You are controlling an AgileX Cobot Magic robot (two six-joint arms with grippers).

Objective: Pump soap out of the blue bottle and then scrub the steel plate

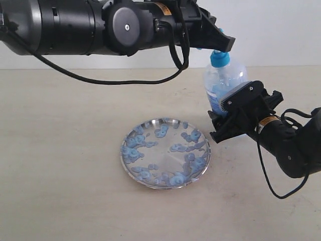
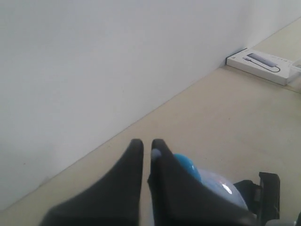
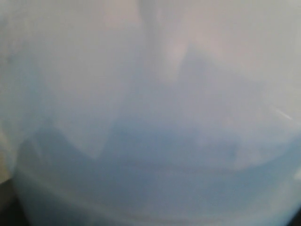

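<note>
The blue bottle (image 1: pixel 224 80) stands upright on the table just right of and behind the steel plate (image 1: pixel 168 156). My right gripper (image 1: pixel 229 108) is open around the bottle's body from the right; the bottle's pale blue soap (image 3: pixel 150 150) fills the blurred right wrist view. My left gripper (image 1: pixel 224 44) reaches in from the upper left. Its fingers are pressed nearly together and sit on top of the bright blue pump head (image 1: pixel 219 59). In the left wrist view, the left gripper (image 2: pixel 146 143) covers most of the pump head (image 2: pixel 188 167). Curly soap blobs (image 1: pixel 134 150) dot the plate.
The beige table (image 1: pixel 60 150) runs back to a white wall. A black cable (image 1: pixel 125 80) hangs below the left arm. A flat white box (image 2: pixel 261 65) lies on the table by the wall in the left wrist view.
</note>
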